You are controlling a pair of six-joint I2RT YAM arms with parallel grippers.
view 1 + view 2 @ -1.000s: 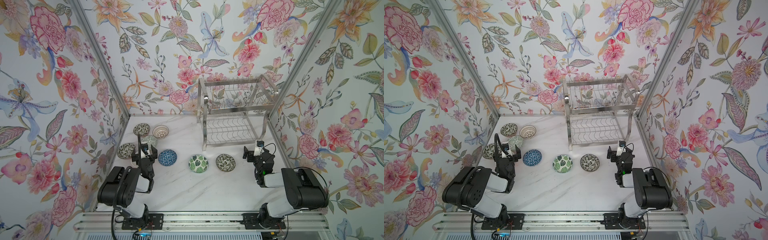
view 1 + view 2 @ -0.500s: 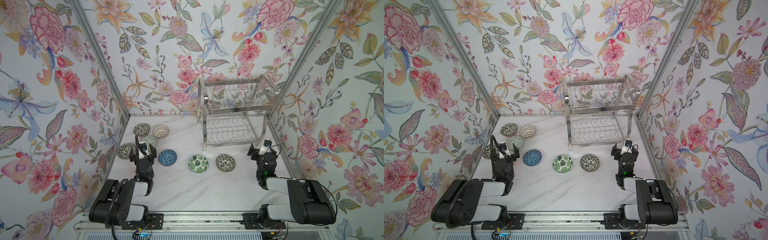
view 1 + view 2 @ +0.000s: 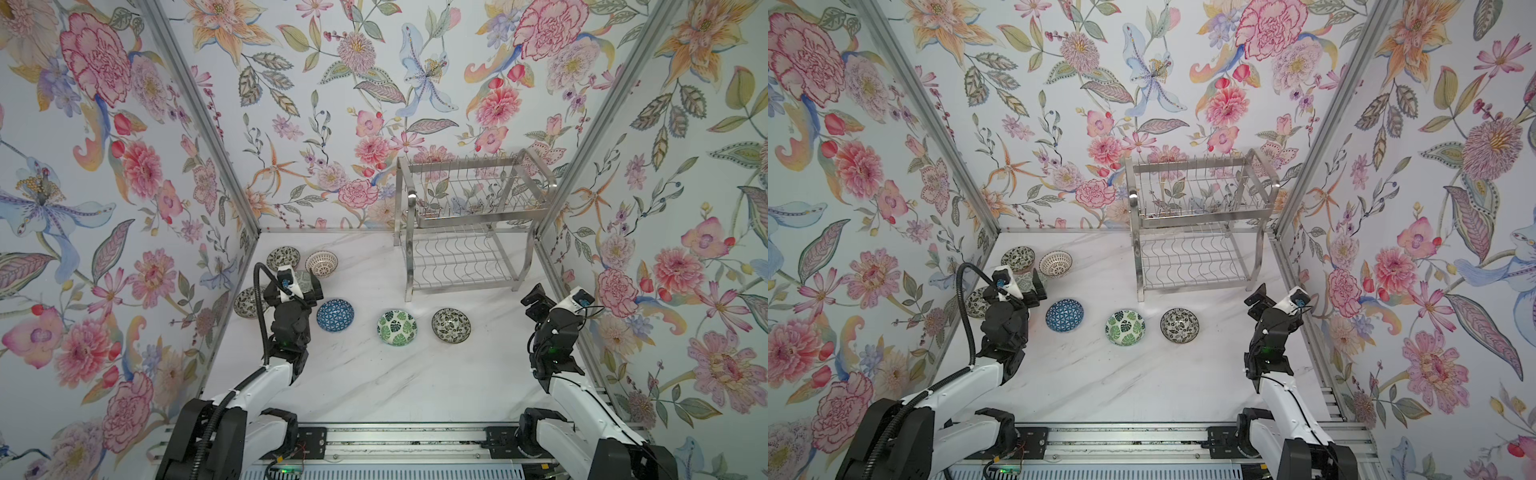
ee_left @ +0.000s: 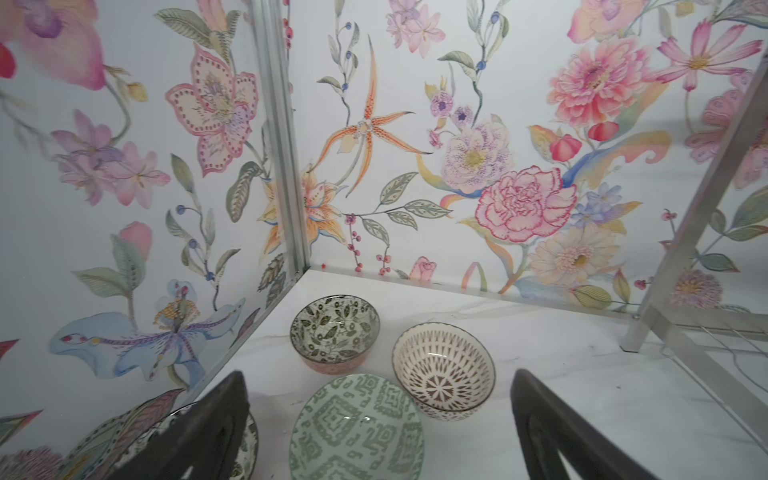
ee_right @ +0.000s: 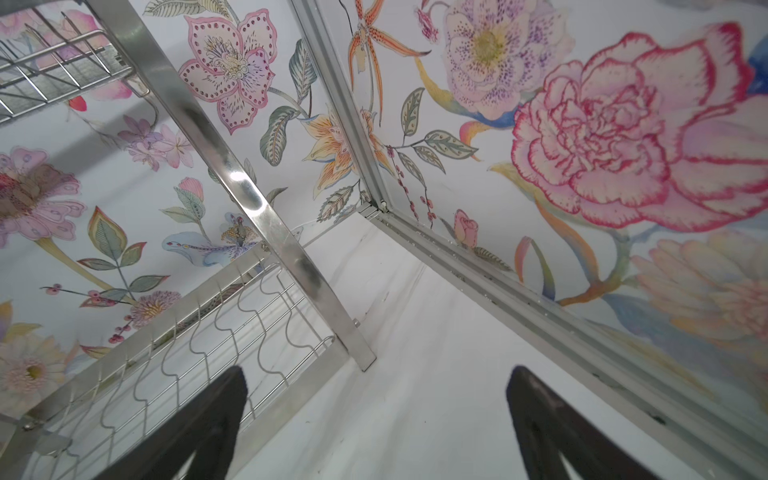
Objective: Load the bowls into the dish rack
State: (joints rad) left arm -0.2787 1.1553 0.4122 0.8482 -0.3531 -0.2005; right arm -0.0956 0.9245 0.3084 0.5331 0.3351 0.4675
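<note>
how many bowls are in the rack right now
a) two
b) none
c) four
b: both tiers of the rack are bare wire; the blue bowl and leaf bowl sit on the table.

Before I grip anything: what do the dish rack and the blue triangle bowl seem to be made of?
The dish rack looks like polished stainless steel: mirror-bright flat frame bars with sharp glints, and thin wavy wire shelves. The blue triangle bowl is probably glazed ceramic, going by its glossy patterned inside; hard plastic cannot be ruled out from here.
</note>
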